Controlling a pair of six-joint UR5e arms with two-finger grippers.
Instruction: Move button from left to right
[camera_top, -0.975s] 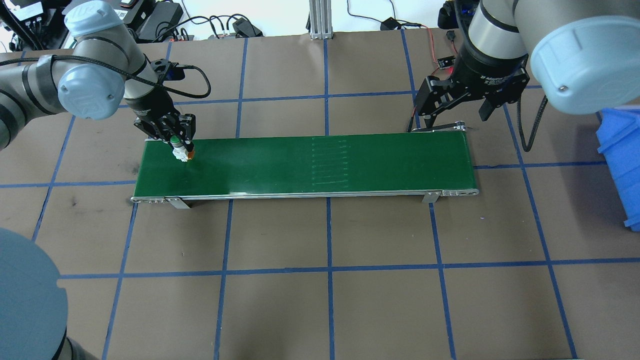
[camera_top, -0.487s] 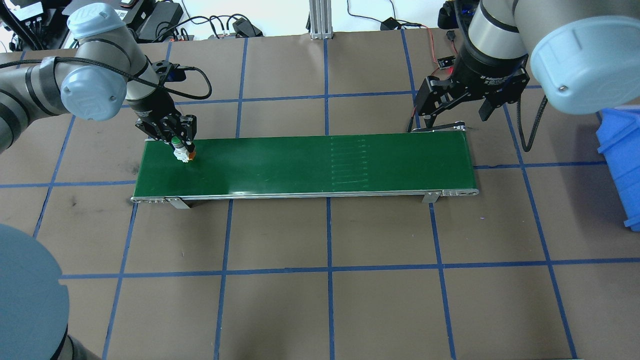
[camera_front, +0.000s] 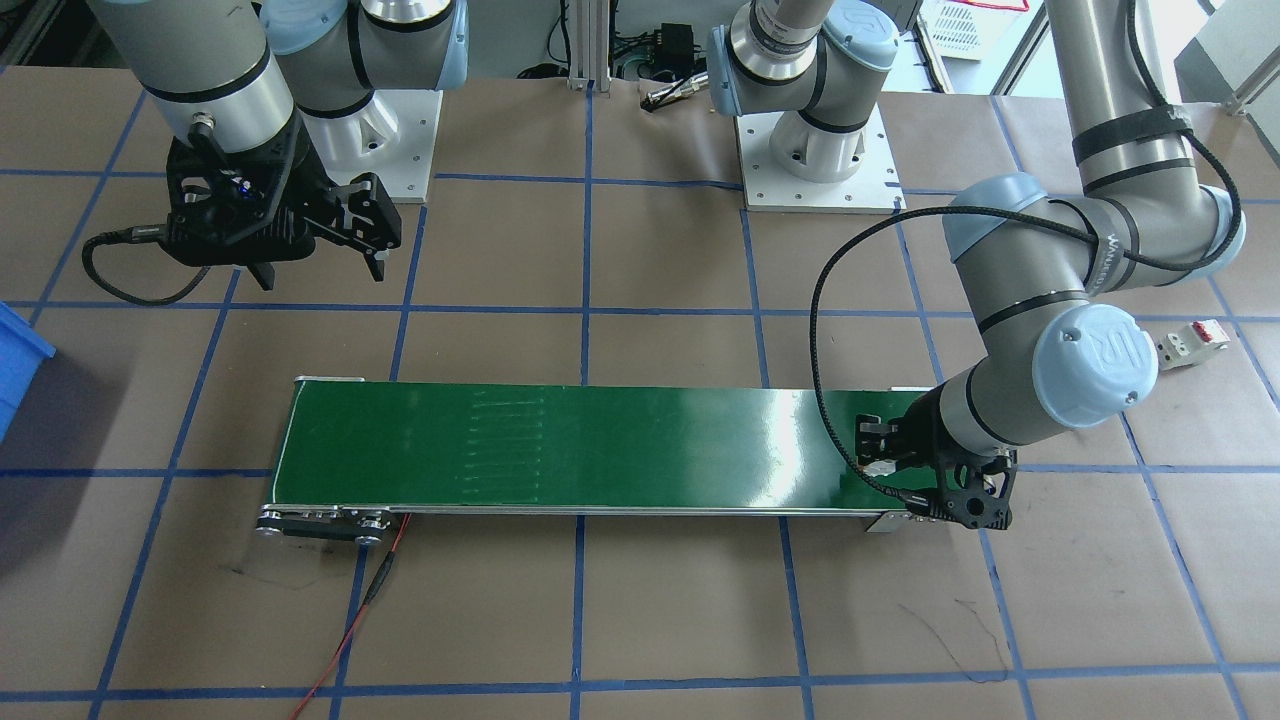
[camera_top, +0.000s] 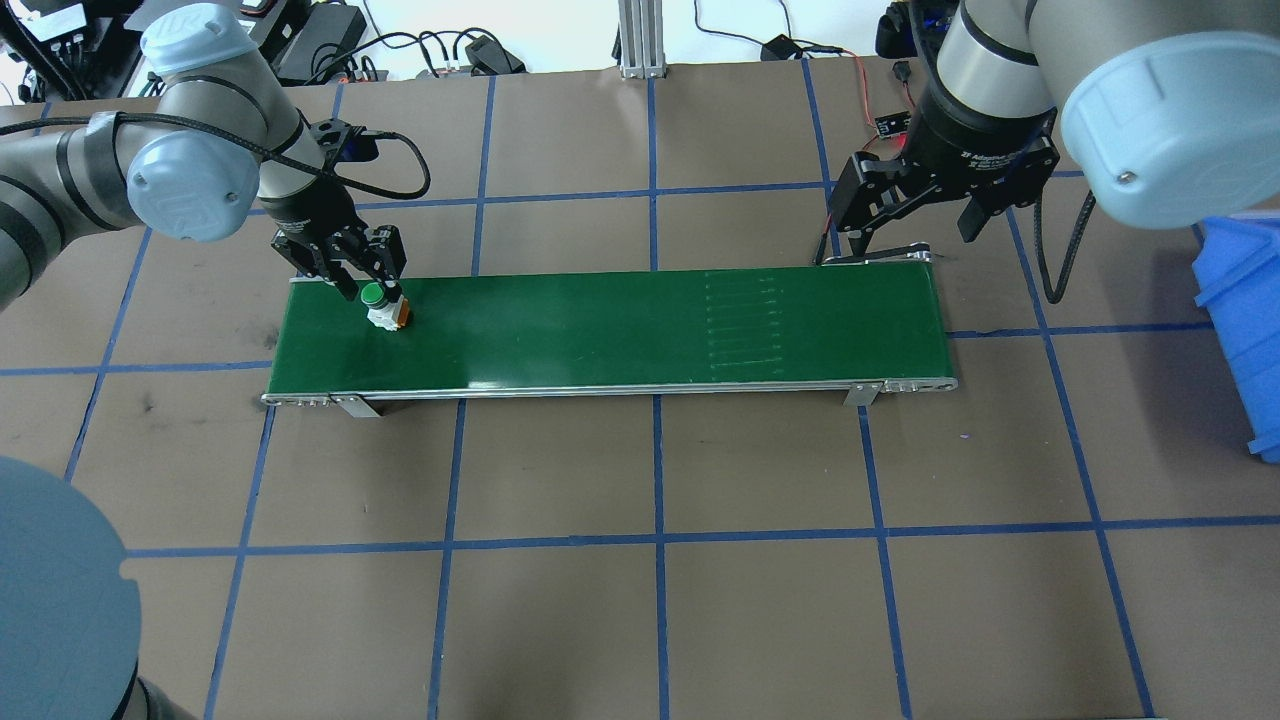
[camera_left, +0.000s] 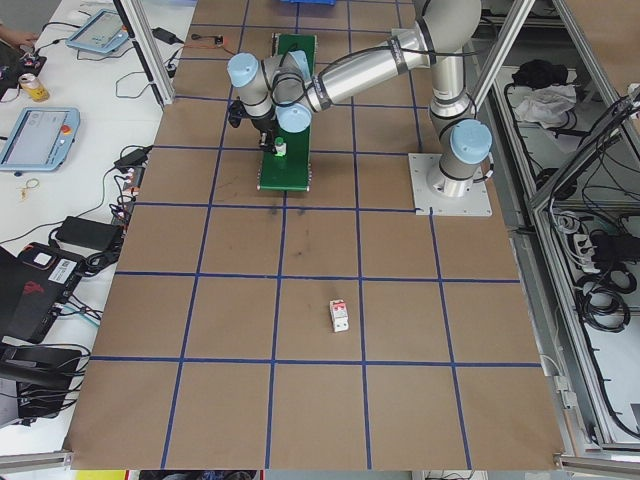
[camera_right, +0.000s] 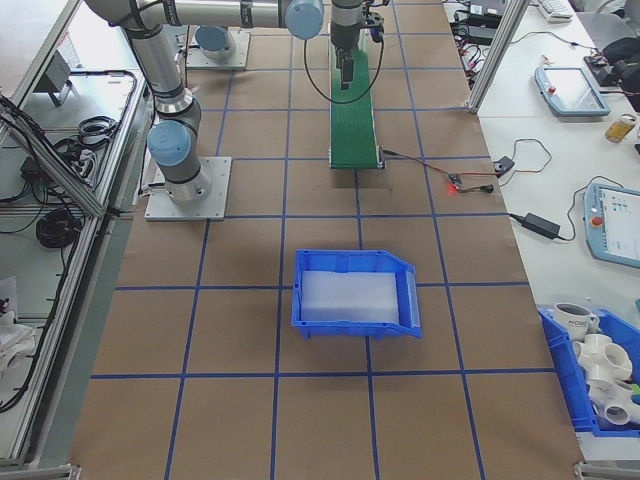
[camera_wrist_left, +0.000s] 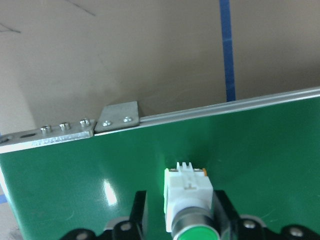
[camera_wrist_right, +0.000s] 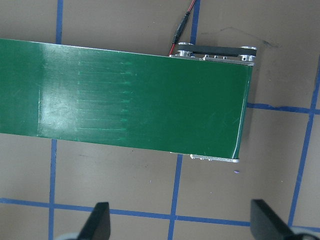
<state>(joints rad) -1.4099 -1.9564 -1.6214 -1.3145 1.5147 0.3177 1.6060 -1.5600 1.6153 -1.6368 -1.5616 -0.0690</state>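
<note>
Overhead exterior: left hand (camera_top: 367, 283) spread around button (camera_top: 384, 306).

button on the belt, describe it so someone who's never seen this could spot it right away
Find the long green conveyor belt in the middle of the brown, blue-taped table. At its end on the robot's left, just below the left hand, stands the button. It is the only object on the belt: a small white boxy body with a round bright green cap.

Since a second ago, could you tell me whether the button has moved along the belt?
Yes. The button has shifted slightly rightward in the overhead view, farther from the belt's left end.
</note>
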